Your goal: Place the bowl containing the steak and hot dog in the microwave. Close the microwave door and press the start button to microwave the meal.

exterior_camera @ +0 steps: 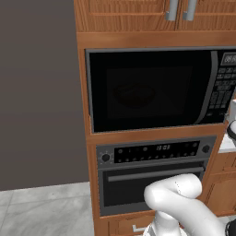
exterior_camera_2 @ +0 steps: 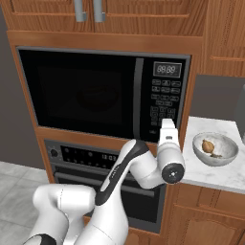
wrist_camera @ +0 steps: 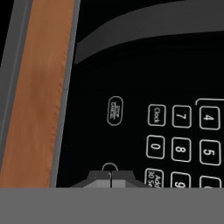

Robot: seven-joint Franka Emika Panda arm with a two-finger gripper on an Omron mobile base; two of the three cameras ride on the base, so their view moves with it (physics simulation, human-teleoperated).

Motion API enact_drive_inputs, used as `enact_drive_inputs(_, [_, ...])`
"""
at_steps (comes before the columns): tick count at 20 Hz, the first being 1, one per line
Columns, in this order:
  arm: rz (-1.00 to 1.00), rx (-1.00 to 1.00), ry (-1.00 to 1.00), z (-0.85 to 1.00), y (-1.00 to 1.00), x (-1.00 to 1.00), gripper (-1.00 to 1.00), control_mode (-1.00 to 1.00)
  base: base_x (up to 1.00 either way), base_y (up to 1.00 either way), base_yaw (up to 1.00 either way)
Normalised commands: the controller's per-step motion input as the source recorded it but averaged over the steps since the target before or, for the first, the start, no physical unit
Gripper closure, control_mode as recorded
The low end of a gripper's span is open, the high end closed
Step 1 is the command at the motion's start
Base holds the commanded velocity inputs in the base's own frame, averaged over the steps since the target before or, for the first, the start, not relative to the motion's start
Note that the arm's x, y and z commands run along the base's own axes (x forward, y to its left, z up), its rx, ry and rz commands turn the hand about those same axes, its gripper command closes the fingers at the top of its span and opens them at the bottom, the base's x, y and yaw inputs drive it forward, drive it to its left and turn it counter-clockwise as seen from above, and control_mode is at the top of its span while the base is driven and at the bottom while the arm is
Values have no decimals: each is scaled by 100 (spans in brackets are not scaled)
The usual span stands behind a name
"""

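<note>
The black microwave (exterior_camera: 152, 87) (exterior_camera_2: 103, 93) sits in the wood cabinet with its door (exterior_camera: 143, 90) (exterior_camera_2: 79, 91) shut. Through the dark window a dim round bowl (exterior_camera: 134, 94) (exterior_camera_2: 98, 98) shows faintly. The steak and hot dog cannot be made out. My gripper (exterior_camera_2: 167, 120) (wrist_camera: 110, 177) is shut, its tips together against the bottom of the keypad (exterior_camera_2: 165, 103) (wrist_camera: 179, 131), right at an oval button (wrist_camera: 109, 167) that they half cover. The curved grey handle strip (exterior_camera_2: 139, 98) runs just left of the keypad.
A wall oven (exterior_camera: 152, 184) (exterior_camera_2: 72, 160) sits below the microwave. On the marble counter (exterior_camera_2: 215, 174) to the right stands a pale grey bowl (exterior_camera_2: 215, 148) holding a brown lump. Wood cabinet doors (exterior_camera_2: 95, 14) hang above.
</note>
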Motion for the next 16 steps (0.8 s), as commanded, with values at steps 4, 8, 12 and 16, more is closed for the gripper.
enact_drive_inputs(4, [0,0,0,0,0,21,100,-100,0,0,0])
enact_drive_inputs(8, [0,0,0,-4,0,18,100,-100,0,0,0])
enact_drive_inputs(12, [0,0,-2,-13,0,11,100,-100,0,0,0])
enact_drive_inputs(16, [0,0,-2,-16,-1,9,100,-100,0,0,0])
